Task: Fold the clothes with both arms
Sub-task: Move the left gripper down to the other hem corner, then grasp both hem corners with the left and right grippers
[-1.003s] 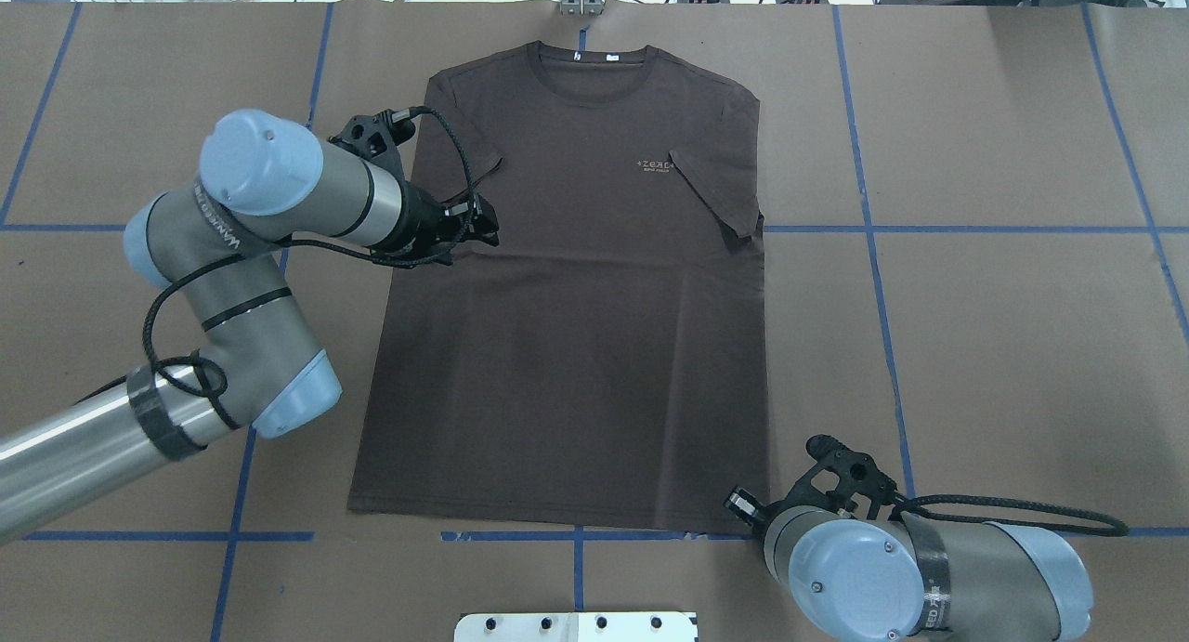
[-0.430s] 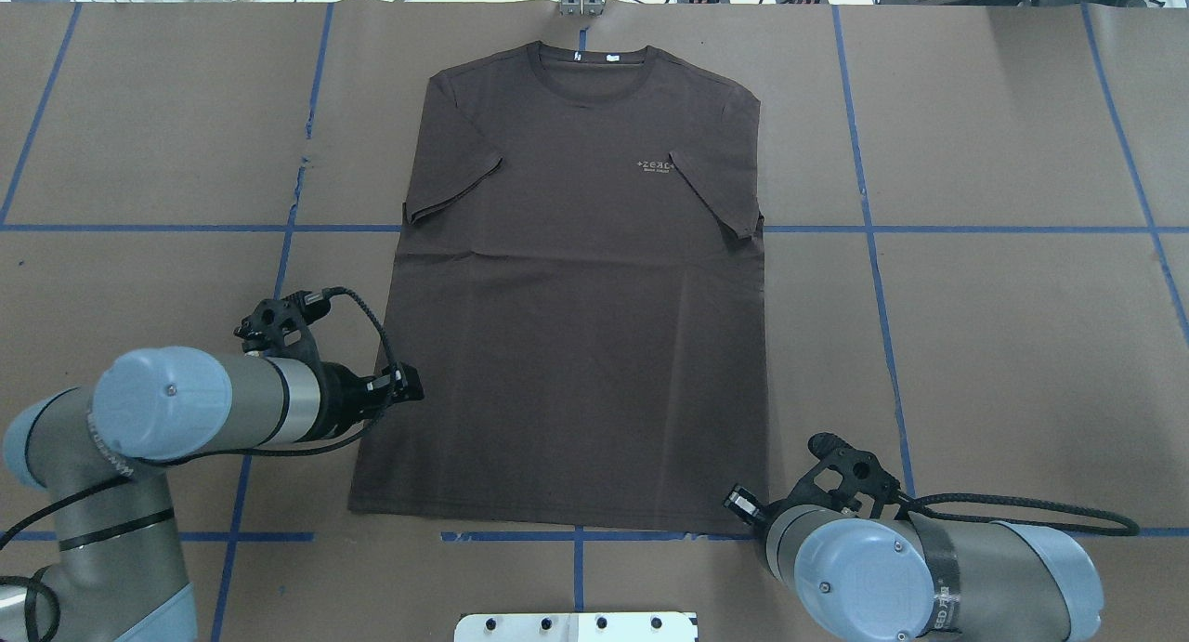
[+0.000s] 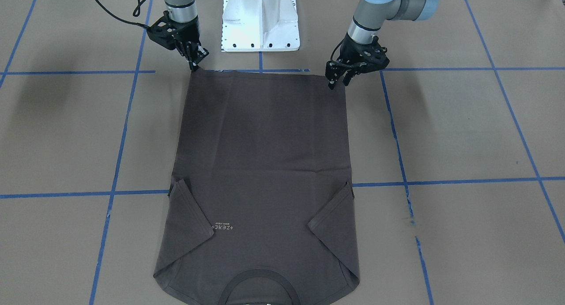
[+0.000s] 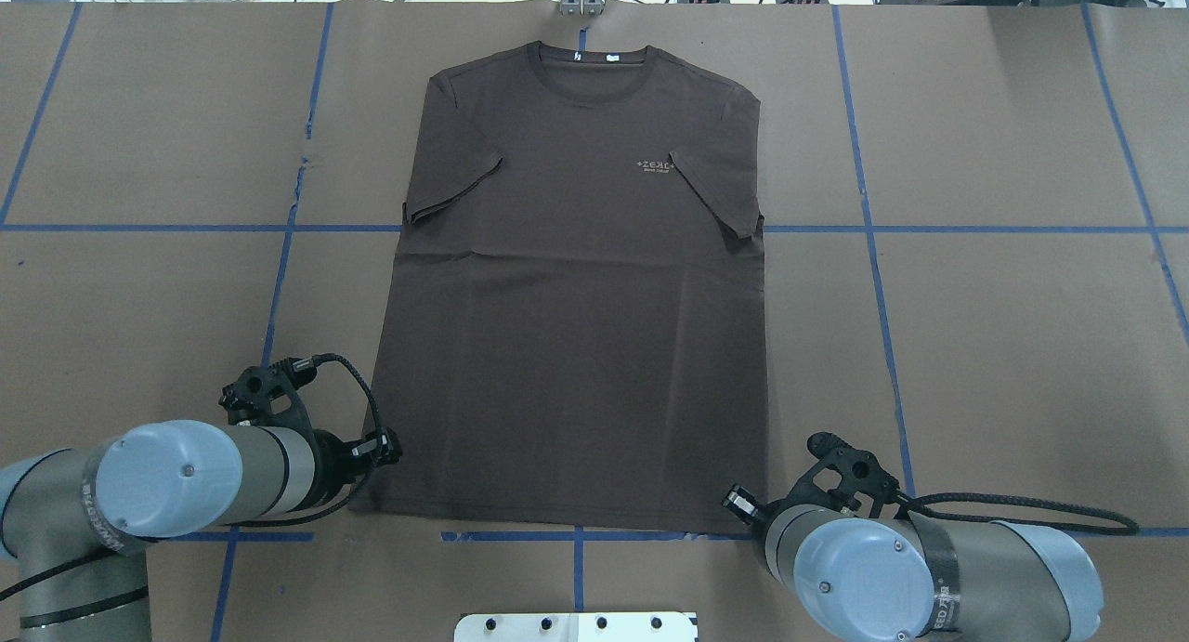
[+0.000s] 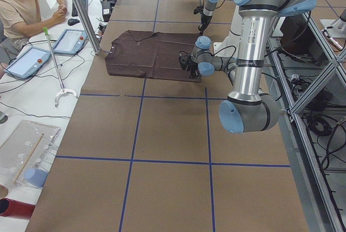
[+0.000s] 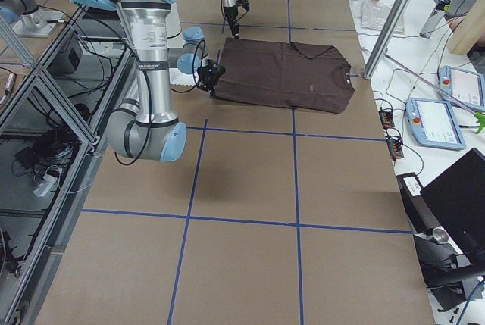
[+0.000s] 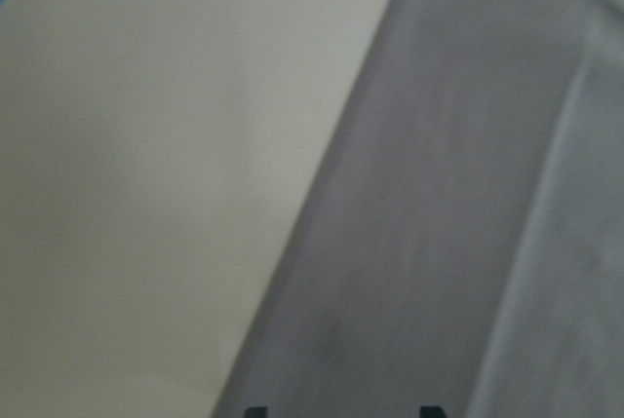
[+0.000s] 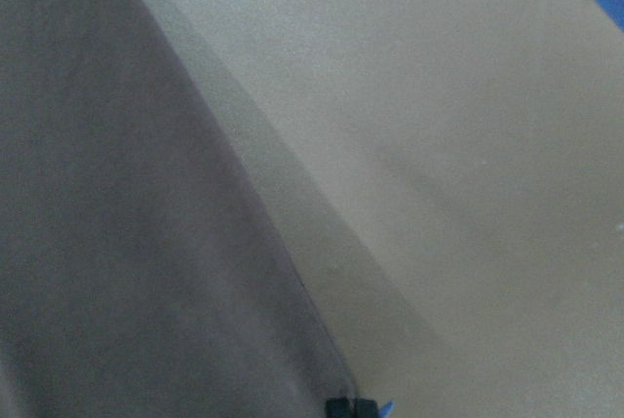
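T-shirt (image 4: pixel 576 345): lies flat, front up, mid-frame in the overhead view; collar (image 4: pixel 593 61) toward the top edge, hem toward the bottom.
Look: dark brown-grey; both short sleeves are turned in over the chest. Pale chest print (image 4: pixel 655 166) sits right of centre, white neck tags (image 4: pixel 611 58) inside the collar, and there are faint creases across the middle.
Left gripper (image 3: pixel 337 80): at the hem corner, lower left in the overhead view. Fingers are spread, as the two tips apart in the wrist view show. Nothing is gripped; the tips sit over the shirt's edge.
Right gripper (image 3: pixel 194 65): at the other hem corner, lower right in the overhead view. Tips are almost together on the corner edge; cloth is pinched.
Left arm (image 4: pixel 167 479): enters bottom left of the overhead view, wrist angled low toward the shirt.
Right arm (image 4: pixel 892 577): enters bottom right, wrist pointing up-left at the corner.
Table (image 4: pixel 1003 345): brown paper cover, blue tape grid (image 4: pixel 873 252).
Pedestal base (image 3: pixel 260 20): white, top centre of the front view, just beyond the hem.
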You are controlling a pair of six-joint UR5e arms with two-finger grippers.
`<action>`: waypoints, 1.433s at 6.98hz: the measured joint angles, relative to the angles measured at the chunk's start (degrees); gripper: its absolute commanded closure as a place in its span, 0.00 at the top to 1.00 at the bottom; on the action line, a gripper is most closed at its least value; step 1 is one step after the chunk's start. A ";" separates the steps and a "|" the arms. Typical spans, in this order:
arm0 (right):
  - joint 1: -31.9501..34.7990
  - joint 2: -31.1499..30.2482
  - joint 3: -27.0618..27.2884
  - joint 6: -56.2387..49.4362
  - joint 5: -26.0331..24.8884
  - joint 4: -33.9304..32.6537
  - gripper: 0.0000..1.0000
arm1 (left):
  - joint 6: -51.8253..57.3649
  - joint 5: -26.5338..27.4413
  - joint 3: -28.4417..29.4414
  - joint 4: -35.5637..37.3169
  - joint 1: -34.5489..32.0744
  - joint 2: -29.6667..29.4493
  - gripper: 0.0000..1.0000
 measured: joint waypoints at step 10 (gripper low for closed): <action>0.06 -0.07 -0.05 0.00 0.01 0.00 0.00 | -4.30 0.96 -1.32 5.38 3.47 0.87 0.00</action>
